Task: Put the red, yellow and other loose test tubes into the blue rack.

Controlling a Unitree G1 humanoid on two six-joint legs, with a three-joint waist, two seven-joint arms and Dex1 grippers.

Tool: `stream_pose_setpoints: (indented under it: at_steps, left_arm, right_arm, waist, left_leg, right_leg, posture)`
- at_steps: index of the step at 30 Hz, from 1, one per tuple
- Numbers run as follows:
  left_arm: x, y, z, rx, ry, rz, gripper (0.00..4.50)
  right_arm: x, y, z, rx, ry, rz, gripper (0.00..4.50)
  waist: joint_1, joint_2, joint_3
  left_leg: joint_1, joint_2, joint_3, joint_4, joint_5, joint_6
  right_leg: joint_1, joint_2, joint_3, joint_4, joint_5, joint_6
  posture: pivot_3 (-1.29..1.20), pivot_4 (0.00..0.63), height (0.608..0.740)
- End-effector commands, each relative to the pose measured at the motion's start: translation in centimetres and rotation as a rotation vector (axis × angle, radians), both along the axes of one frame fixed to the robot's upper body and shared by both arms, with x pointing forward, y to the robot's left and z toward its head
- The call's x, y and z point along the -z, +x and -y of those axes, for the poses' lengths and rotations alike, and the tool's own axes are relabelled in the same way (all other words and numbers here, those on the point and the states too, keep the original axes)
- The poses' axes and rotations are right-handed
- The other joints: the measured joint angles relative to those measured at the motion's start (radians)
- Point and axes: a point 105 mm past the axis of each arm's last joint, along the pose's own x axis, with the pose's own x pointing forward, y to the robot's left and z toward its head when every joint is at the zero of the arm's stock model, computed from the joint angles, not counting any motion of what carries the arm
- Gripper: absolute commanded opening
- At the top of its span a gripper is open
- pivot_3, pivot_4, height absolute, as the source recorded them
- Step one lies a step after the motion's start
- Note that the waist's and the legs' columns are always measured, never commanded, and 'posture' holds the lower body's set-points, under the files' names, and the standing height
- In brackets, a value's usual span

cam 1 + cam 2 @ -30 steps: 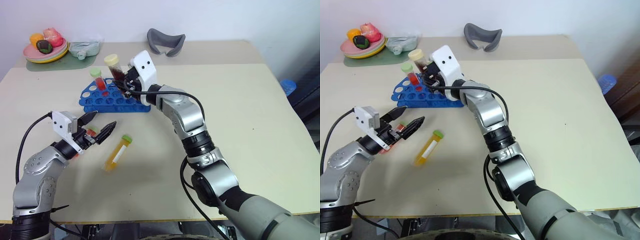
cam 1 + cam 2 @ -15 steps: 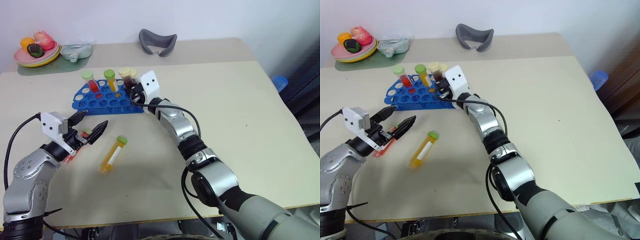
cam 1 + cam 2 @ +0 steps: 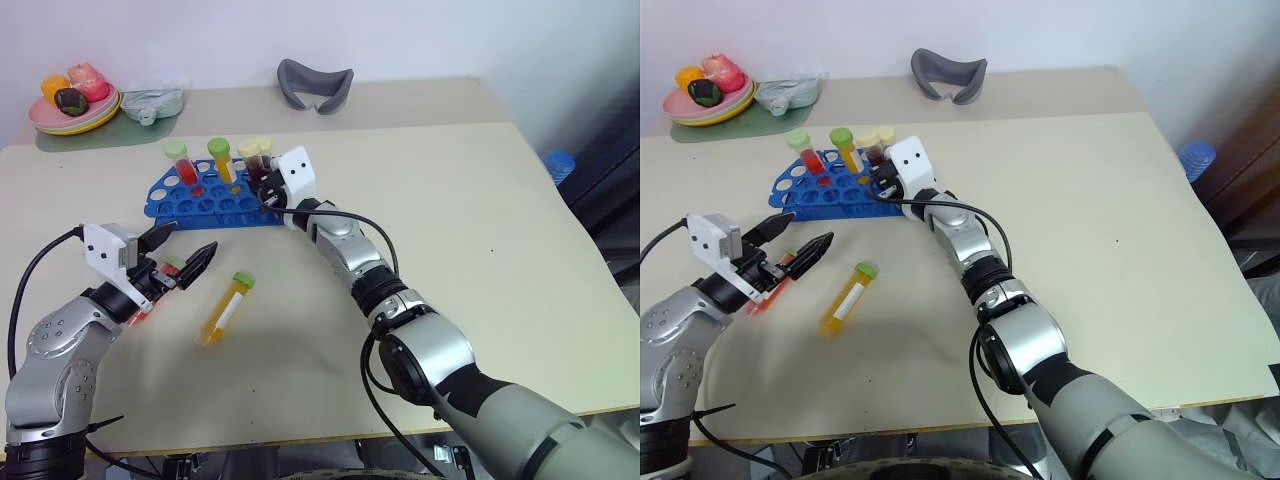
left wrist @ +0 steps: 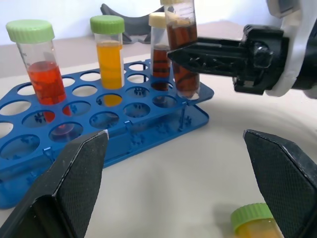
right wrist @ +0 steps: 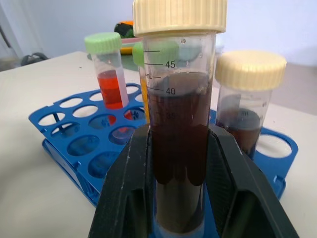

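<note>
The left gripper (image 3: 182, 258) hangs over the table (image 3: 520, 240) with its fingers spread wide and nothing between them. A red-filled tube (image 3: 768, 291) lies on the table just under it. To its right, well apart from the rack, a loose yellow tube with a green cap (image 3: 226, 310) lies on its side.

The blue rack (image 3: 210, 200) stands further back. It carries, from left to right, a red tube with a green cap (image 3: 180, 163), a yellow tube with a green cap (image 3: 223, 160) and a brown tube with a cream cap (image 4: 159, 49).

At the rack's right end, the right gripper (image 5: 176, 163) is clamped on a second brown tube with a cream cap (image 5: 178, 129). The tube stands upright with its lower end in or just over a corner hole.

Procedure for the step in hand, as judged:
- Keep the tube vertical and press it straight down until it seats.
- Do not nudge the neighbouring brown tube.
- Part the fingers only once the tube bears on the rack.
- Withdraw level, away from the caps.
</note>
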Motion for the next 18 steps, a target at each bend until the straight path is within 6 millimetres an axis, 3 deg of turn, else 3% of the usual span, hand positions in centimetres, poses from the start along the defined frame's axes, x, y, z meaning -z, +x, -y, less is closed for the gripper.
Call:
stream_pose_setpoints:
  at_steps: [1, 5, 7, 8, 12, 18]
  left_arm:
    - [-1.2, -0.3, 0.4, 0.017, 0.007, 0.041, 4.5]
    - [-1.2, -0.5, 0.4, 0.015, 0.005, 0.037, 4.5]
    - [-1.2, -0.5, 0.4, 0.015, 0.004, 0.034, 4.5]
    - [-1.2, -0.5, 0.4, 0.014, 0.003, 0.034, 4.5]
    - [-1.2, -0.5, 0.5, 0.017, 0.004, 0.032, 4.5]
    - [-1.4, -1.0, 0.9, 0.038, 0.035, 0.013, 4.5]
  right_arm:
    - [-1.5, -1.3, -2.7, -0.063, 0.064, 0.016, 0.86]
    - [-0.7, -1.7, -2.4, -0.103, 0.081, -0.011, 0.86]
    - [-0.8, -1.7, -2.1, -0.106, 0.092, 0.0, 1.87]
    - [-1.1, -1.7, -1.9, -0.104, 0.097, 0.016, 2.13]
    - [-3.0, -2.1, -1.4, -0.115, 0.115, 0.105, 4.17]
    - [-6.0, -3.5, 0.5, -0.153, 0.113, 0.236, 4.17]
  waist:
    - [0.0, 0.0, 0.0]
    - [-0.001, 0.0, 0.0]
    - [-0.003, 0.0, 0.0]
    - [-0.003, 0.0, 0.0]
    - [-0.001, 0.0, 0.0]
    - [0.003, 0.0, 0.0]
  left_leg:
    - [0.0, 0.0, 0.0, 0.0, 0.0, 0.0]
    - [0.0, 0.0, 0.0, 0.0, 0.0, 0.0]
    - [0.0, 0.0, 0.0, 0.0, 0.0, 0.0]
    - [0.0, 0.0, 0.0, 0.0, 0.0, 0.0]
    - [0.0, 0.0, 0.0, 0.0, 0.0, 0.0]
    - [0.0, 0.0, 0.0, 0.0, 0.0, 0.0]
  right_leg:
    - [0.0, 0.0, 0.0, 0.0, 0.0, 0.0]
    - [0.0, 0.0, 0.0, 0.0, 0.0, 0.0]
    - [0.0, 0.0, 0.0, 0.0, 0.0, 0.0]
    - [0.0, 0.0, 0.0, 0.0, 0.0, 0.0]
    - [0.0, 0.0, 0.0, 0.0, 0.0, 0.0]
    - [0.0, 0.0, 0.0, 0.0, 0.0, 0.0]
  posture:
    - [0.0, 0.15, 0.74]
    - [0.0, 0.15, 0.74]
    - [0.0, 0.15, 0.74]
    - [0.0, 0.15, 0.74]
    - [0.0, 0.15, 0.74]
    - [0.0, 0.15, 0.74]
